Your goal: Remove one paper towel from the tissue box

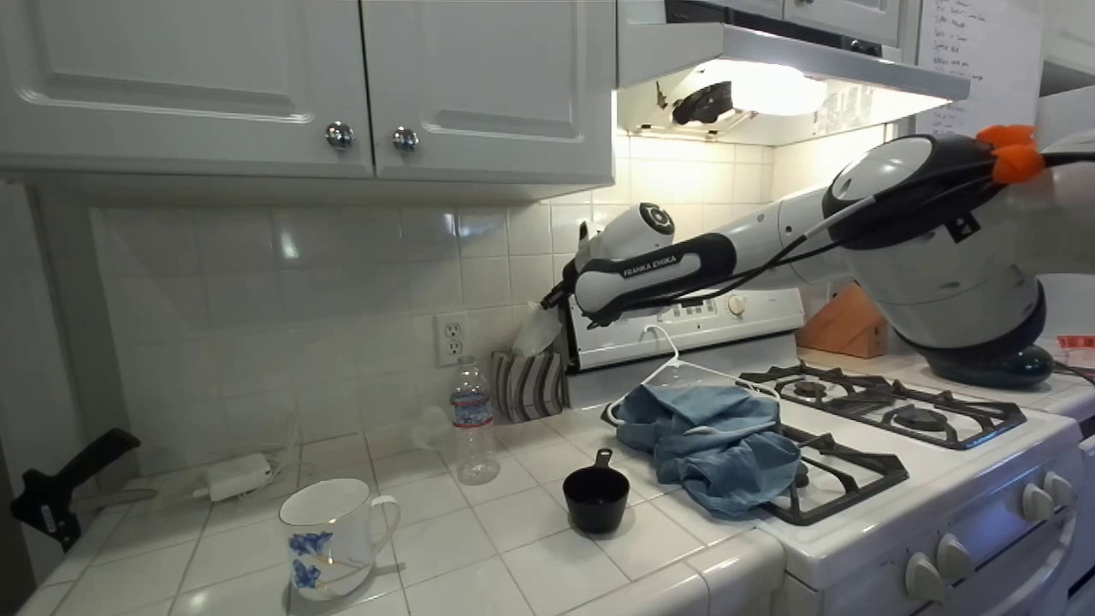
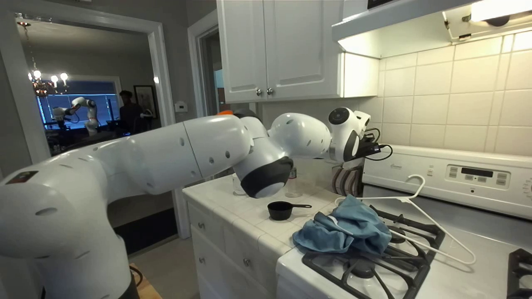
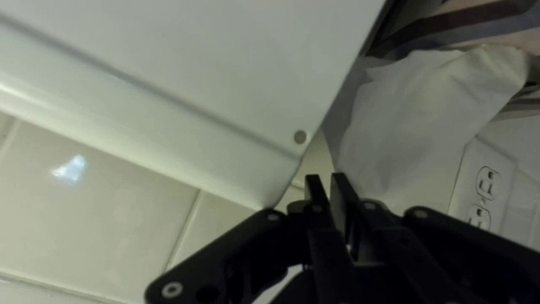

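The end effector [image 3: 325, 178] has its fingers nearly together in the wrist view, a slim gap showing between them; whether a fold of paper is caught there I cannot tell. Just behind one finger in that view spreads the white tissue [image 3: 405, 126], the towel to be removed. It rises from the top of the striped tissue box [image 1: 529, 389], its upper end at the fingertips.

It should handle as almost weightless, limp and soft, quick to crumple, and likely to tear if only an edge is nipped. The better hold looks to be a bunched pinch through the middle of the sheet, then a slow pull in line with the opening. The box, probably light card, might lift along with it. It rests on the tiled counter [image 1: 462, 535], just beside the range's backguard [image 2: 440, 185], so sideways room is probably scant. A plastic water bottle [image 1: 473, 423] stands near it.

The wrist view cuts off most of the box at its upper right, and the paper covers the opening. In an exterior view the robot's wrist [image 2: 345, 133] hides the fingertips and much of the tissue; where the fingertips show from outside, they are too small and dark to read.
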`<state>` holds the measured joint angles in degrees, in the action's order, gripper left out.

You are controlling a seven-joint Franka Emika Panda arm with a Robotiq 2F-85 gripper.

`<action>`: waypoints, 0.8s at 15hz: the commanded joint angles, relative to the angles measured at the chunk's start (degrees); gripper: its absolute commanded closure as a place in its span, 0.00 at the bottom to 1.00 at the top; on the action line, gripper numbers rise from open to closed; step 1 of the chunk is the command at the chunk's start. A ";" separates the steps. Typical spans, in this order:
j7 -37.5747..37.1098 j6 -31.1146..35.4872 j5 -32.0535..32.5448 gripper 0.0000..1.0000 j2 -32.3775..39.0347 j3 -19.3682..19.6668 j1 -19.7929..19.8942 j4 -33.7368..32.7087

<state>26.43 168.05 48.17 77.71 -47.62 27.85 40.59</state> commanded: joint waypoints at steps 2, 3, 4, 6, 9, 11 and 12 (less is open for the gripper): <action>1.32 -7.55 -1.22 1.00 1.59 -0.30 -2.98 -3.27; 1.33 -9.07 -1.17 1.00 1.63 -0.30 -3.30 -3.04; 1.08 -10.51 -1.06 1.00 1.31 -0.28 -3.43 -2.49; -0.58 -12.13 -0.29 1.00 0.70 0.77 -4.08 -2.02; -1.75 -8.69 -11.24 1.00 -3.13 13.19 -7.52 -0.31; -2.29 -6.64 -18.19 1.00 -4.76 21.57 -10.18 0.16; -3.47 -5.35 -21.27 1.00 -5.98 26.29 -11.79 0.94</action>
<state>25.68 160.11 34.69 74.99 -32.10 19.68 40.11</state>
